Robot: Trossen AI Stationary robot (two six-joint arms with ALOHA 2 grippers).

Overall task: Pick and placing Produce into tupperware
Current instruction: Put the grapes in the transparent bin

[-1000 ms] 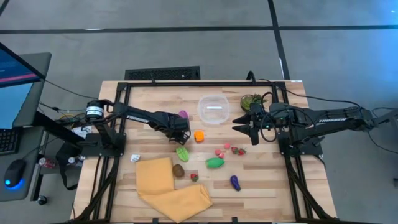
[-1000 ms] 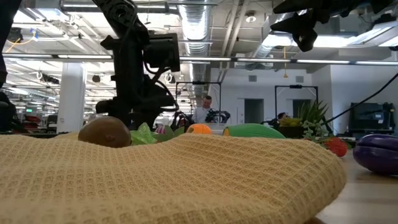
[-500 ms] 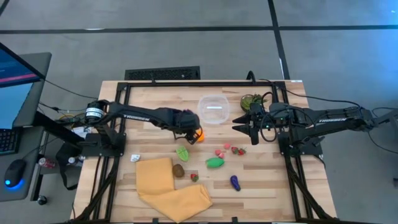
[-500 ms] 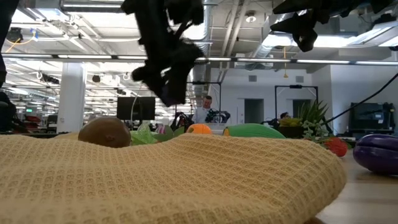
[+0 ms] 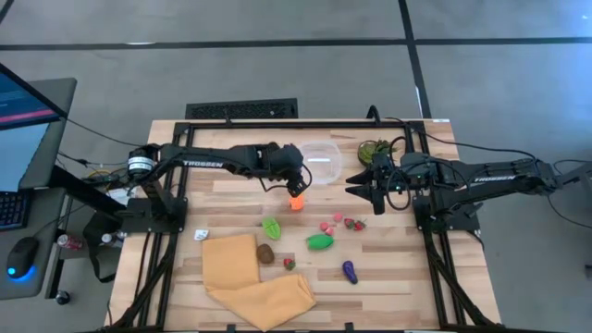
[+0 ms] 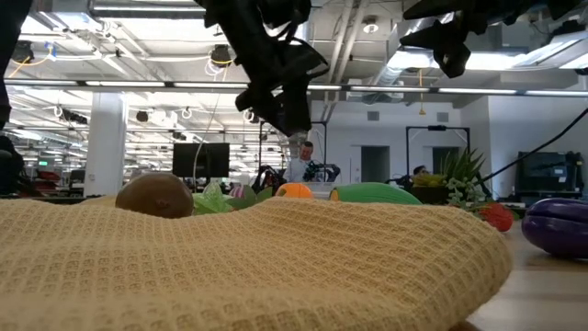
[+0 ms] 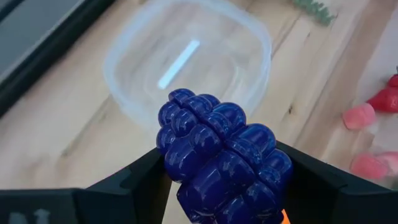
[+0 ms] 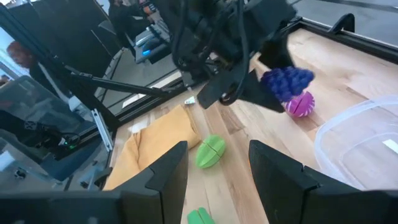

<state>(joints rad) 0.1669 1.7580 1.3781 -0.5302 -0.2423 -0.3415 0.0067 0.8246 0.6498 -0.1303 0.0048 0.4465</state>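
A: What is held by the left hand (image 7: 221,171)?

B: A bumpy purple berry cluster (image 7: 221,165) is clamped between its two fingers, lifted clear of the table (image 5: 231,153). It is carried just beside the tupperware (image 5: 318,161), near the tub's rim, presumably so that it can be released inside.

A: Is anything seen in the tupperware already?

B: Nothing is seen in it from the left wrist view; only a bright reflection is shown on its clear floor. The task is judged to be at an early stage.

A: Where is the rest of the produce laid?

B: It is scattered on the table in front of the tub. An orange piece (image 5: 296,202) is found almost under the left hand, a light green piece (image 5: 271,227) and a darker green one (image 5: 320,241) further out, some small red pieces (image 5: 351,223) between them, a brown piece (image 5: 265,253) touching the yellow cloth (image 5: 250,277), and a purple piece (image 5: 350,271) near the table's front. A magenta piece (image 8: 300,104) is shown beside the tub in the right wrist view.

A: And the right hand (image 5: 370,188)?

B: It is held raised beside the potted plant (image 5: 374,149), on the tub's other side, its fingers narrowly parted with nothing between them. It is probably kept there so the left arm's path is not crossed.
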